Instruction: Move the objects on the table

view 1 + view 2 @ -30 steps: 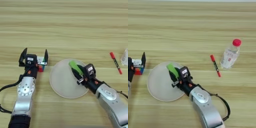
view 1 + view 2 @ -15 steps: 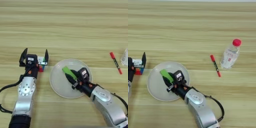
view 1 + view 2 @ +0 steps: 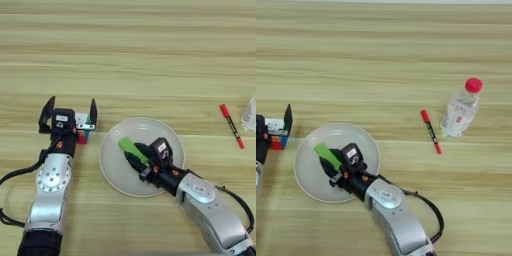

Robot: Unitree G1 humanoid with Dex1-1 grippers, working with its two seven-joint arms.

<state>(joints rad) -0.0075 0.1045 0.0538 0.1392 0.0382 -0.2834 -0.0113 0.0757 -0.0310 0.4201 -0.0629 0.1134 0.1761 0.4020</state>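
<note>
Two grippers show over your desk [image 3: 150, 50]. Your right gripper [image 3: 136, 156] reaches across the round pale plate [image 3: 112, 170], its fingers opening around the flat bright-green block [image 3: 131, 148], which sits over the plate's left-middle part, tilted; you cannot tell whether the block touches the plate. Your left gripper [image 3: 68, 112] sits left of the plate with its two black fingers [image 3: 93, 110] spread wide apart, pointing away from you. The small puzzle cube [image 3: 83, 128], white on top and red at the side, lies on the desk just under and beside the right finger of that gripper, near the plate's rim. Well to the right, the thin black pen with the red cap [image 3: 431, 131] lies on the desk, beside the clear bottle with a red cap [image 3: 460, 108].
</note>
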